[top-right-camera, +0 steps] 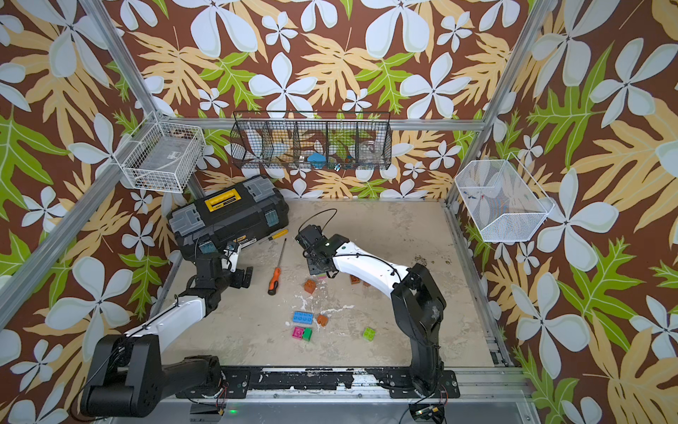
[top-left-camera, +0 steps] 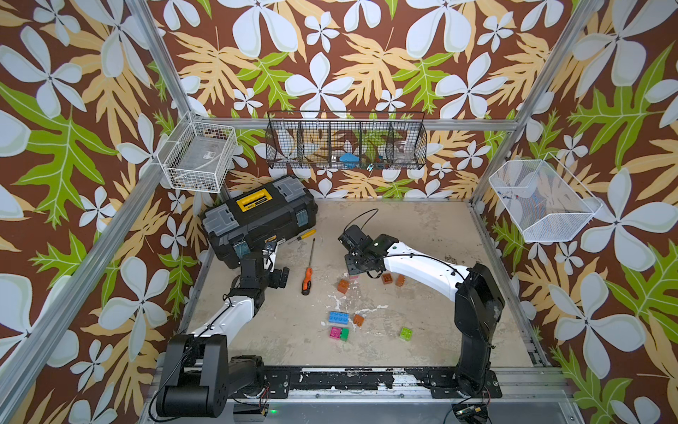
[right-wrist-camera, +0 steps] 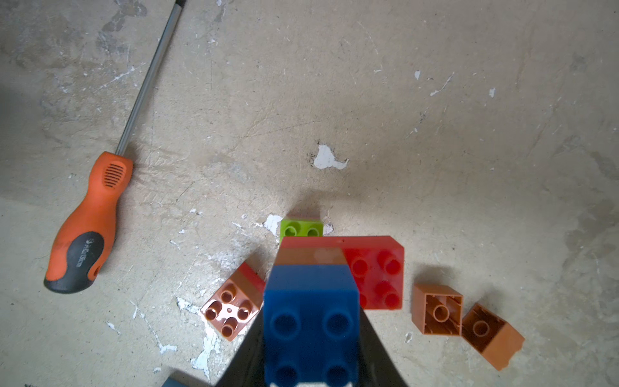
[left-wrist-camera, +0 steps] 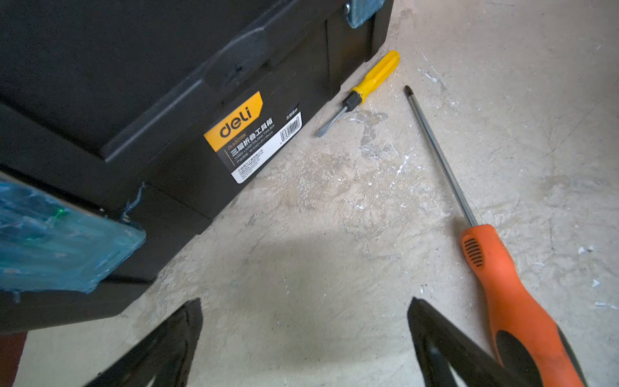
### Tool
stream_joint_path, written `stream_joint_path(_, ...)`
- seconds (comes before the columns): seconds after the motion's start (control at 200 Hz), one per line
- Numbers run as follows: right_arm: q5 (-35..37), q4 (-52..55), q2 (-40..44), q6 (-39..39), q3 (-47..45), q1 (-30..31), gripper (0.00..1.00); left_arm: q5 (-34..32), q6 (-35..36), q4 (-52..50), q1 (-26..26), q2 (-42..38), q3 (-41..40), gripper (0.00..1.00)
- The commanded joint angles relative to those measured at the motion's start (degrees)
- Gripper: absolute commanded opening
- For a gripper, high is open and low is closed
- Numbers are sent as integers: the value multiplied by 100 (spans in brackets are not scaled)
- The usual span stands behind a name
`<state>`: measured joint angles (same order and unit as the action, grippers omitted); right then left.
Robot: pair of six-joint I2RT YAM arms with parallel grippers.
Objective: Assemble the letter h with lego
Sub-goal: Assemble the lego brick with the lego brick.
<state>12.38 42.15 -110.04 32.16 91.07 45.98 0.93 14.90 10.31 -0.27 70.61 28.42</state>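
Observation:
My right gripper (right-wrist-camera: 311, 335) is shut on the blue top brick (right-wrist-camera: 311, 301) of a joined lego cluster. Under the blue brick lie an orange-brown and a red layer; a red brick (right-wrist-camera: 378, 271) juts out beside them and a green brick (right-wrist-camera: 301, 229) sits beyond. In both top views the right gripper (top-left-camera: 354, 270) hides this cluster except a pink edge (top-left-camera: 354, 278). Loose lego lies around: orange bricks (top-left-camera: 343, 285) (top-left-camera: 386, 278), a long blue brick (top-left-camera: 340, 317), a pink one (top-left-camera: 335, 332), a green one (top-left-camera: 406, 333). My left gripper (left-wrist-camera: 305, 301) is open and holds nothing, beside the toolbox.
A black toolbox (top-left-camera: 257, 216) stands at the back left. An orange-handled screwdriver (top-left-camera: 307, 281) lies between the arms, and a small yellow one (top-left-camera: 302, 236) lies by the toolbox. Wire baskets (top-left-camera: 345, 143) hang on the walls.

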Motion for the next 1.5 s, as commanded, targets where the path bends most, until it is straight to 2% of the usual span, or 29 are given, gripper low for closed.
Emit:
stream_joint_path(0.0, 9, 220, -103, 66, 107, -1, 27, 46, 38, 9, 19, -38, -21, 100)
stream_joint_path(0.41, -163, 528, -578, 81, 635, -4, 27, 48, 26, -2, 27, -56, -30, 100)
stream_joint_path(0.761, -76, 624, -666, 72, 640, -51, 26, 96, 13, -10, 80, -91, -48, 100)
stream_joint_path(1.191, -231, 468, -748, 91, 329, -103, 26, 117, 5, -11, 115, -91, -44, 100)
stream_joint_path(1.491, -694, 120, -877, -262, -451, -309, 18, 135, 4, -6, 124, -88, -39, 100)
